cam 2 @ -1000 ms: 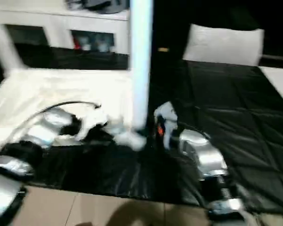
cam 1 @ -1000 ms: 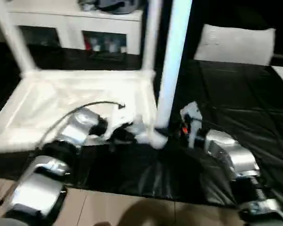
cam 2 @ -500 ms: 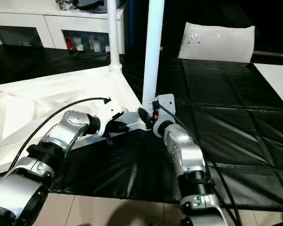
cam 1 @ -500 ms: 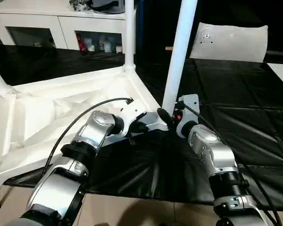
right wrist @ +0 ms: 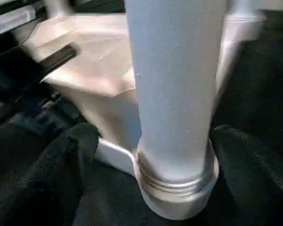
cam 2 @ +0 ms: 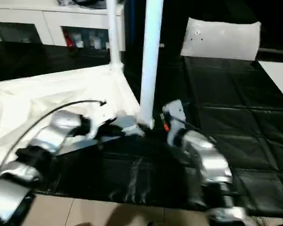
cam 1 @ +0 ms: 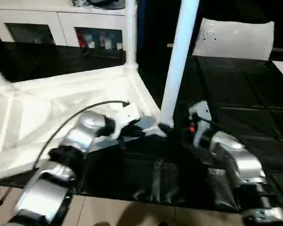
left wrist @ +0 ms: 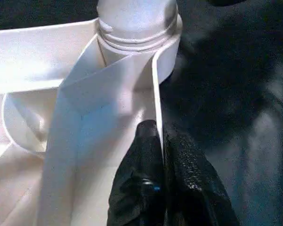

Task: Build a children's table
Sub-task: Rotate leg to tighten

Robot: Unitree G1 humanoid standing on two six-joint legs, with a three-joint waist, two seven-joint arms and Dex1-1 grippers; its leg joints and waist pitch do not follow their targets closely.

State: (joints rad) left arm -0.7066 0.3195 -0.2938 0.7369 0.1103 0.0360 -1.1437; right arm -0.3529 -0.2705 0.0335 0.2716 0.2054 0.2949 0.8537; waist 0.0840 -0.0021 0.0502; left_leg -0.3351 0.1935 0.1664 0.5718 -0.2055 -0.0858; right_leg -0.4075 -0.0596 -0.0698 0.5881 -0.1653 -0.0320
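Nearest us, our left gripper [left wrist: 160, 155] pinches the rim of the children's table [cam 1: 52, 108], which lies upside down on the black-covered tabletop [cam 1: 235, 99]. Our right gripper [right wrist: 150, 155] stands with jaws wide, one either side of the near leg [cam 1: 176, 61]. Beyond the jaws stands a white cabinet [cam 1: 61, 23].

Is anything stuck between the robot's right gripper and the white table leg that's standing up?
Nothing visible. The right gripper is open, one black finger on each side of the upright white plastic tubular leg just above its round corner socket, with only bare gaps between fingers and leg.
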